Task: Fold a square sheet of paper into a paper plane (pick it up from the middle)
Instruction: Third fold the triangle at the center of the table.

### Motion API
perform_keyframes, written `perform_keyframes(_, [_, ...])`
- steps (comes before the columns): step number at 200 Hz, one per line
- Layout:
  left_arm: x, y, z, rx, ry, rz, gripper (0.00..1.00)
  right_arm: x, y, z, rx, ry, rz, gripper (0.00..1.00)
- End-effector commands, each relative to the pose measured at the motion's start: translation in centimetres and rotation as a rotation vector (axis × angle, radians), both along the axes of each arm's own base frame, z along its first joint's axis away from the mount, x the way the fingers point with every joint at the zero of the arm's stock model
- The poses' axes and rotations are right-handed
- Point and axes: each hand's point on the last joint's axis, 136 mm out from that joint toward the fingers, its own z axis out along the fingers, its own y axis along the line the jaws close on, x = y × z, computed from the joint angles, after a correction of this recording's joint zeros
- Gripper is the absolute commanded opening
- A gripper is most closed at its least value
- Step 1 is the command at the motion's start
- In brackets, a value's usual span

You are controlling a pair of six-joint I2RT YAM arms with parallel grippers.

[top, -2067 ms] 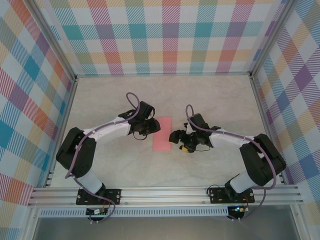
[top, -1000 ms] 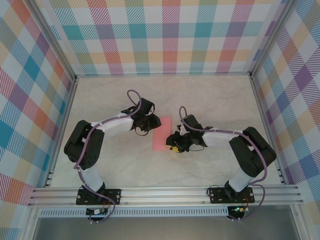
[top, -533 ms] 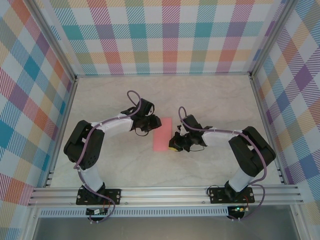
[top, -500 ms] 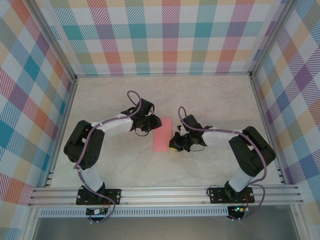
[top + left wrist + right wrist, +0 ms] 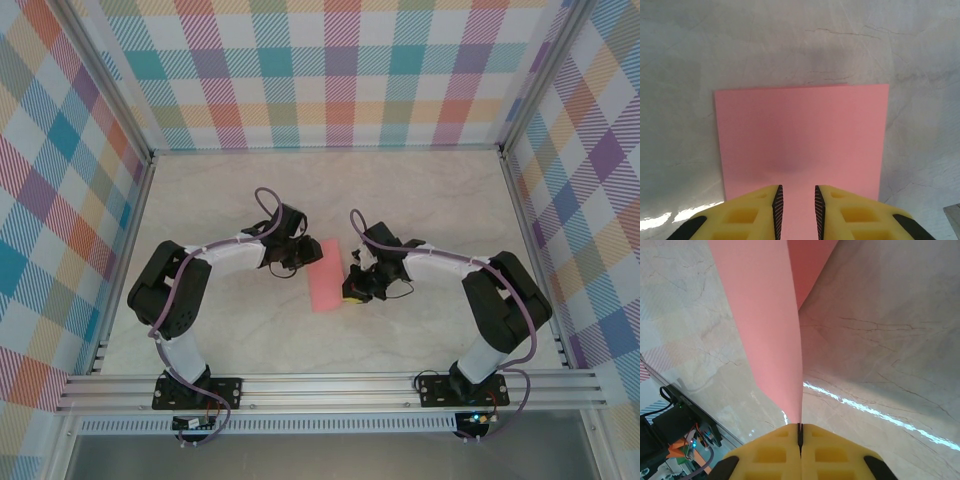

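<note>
The right gripper (image 5: 800,432) has its yellow fingers pressed flat together. A thin edge of the square sheet of paper (image 5: 767,325) runs straight out from between them, so it is pinching that edge. In the overhead view this grip sits on the sheet's right long side, toward its near end. From the pinch, the salmon-pink layer lifts off the marble table (image 5: 880,340) and stands tilted. More pink shows past it toward the sheet's far end.

The left gripper (image 5: 795,205) is at the sheet's opposite long side, nearer its far end. Its fingers are a narrow slit apart, with the tips over the sheet's margin and pink visible through the slit. Nothing is clamped between them. Whether the tips press on the paper or hang just above it, I cannot tell.

From above, the sheet (image 5: 326,275) reads as a strip, longer than it is wide, lying between the two grippers.

By my reading the work is at an early stage. The narrowed shape and the lifted layer suggest the lengthwise centre fold is being worked. No pointed nose, slanted corner folds or wings show yet, so nearly all of the plane's shaping is left.
</note>
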Motion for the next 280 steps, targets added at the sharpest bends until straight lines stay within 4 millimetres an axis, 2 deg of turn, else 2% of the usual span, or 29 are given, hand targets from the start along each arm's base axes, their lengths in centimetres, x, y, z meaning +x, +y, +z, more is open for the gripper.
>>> perform_keyframes(1, [0.3,0.9,-1.6,0.034,0.011,0.019,0.24,0.0,0.3,0.4,0.02,0.004,0.021,0.12])
perform_keyframes(12, [0.4,1.0,-2.1,0.039,0.017,0.028,0.23,0.3,0.5,0.8,0.039,-0.014,0.009,0.2])
perform_keyframes(24, [0.4,1.0,-2.6,0.044,0.027,0.034,0.22,0.6,0.8,1.3,0.06,-0.033,-0.006,0.23])
perform_keyframes(54, [0.2,1.0,-3.3,0.045,0.042,0.041,0.21,1.1,1.1,1.9,0.087,-0.046,-0.034,0.23])
perform_keyframes(101, [0.1,1.3,-3.8,0.057,0.051,0.047,0.2,0.9,0.9,1.5,0.072,-0.021,-0.056,0.17])
perform_keyframes(172, [0.0,1.3,-4.1,0.054,0.061,0.05,0.2,0.0,0.8,-0.1,0.068,0.068,-0.099,0.24])
perform_keyframes(211, [-0.1,1.4,-4.2,0.059,0.064,0.05,0.2,-0.3,0.7,-0.5,0.076,0.09,-0.126,0.19])
perform_keyframes(235, [-0.1,1.4,-4.3,0.058,0.066,0.053,0.2,-0.2,0.7,-0.1,0.084,0.084,-0.134,0.12])
perform_keyframes(280, [-0.4,1.5,-4.7,0.064,0.073,0.051,0.19,1.1,2.2,1.1,0.143,0.024,-0.117,0.09])
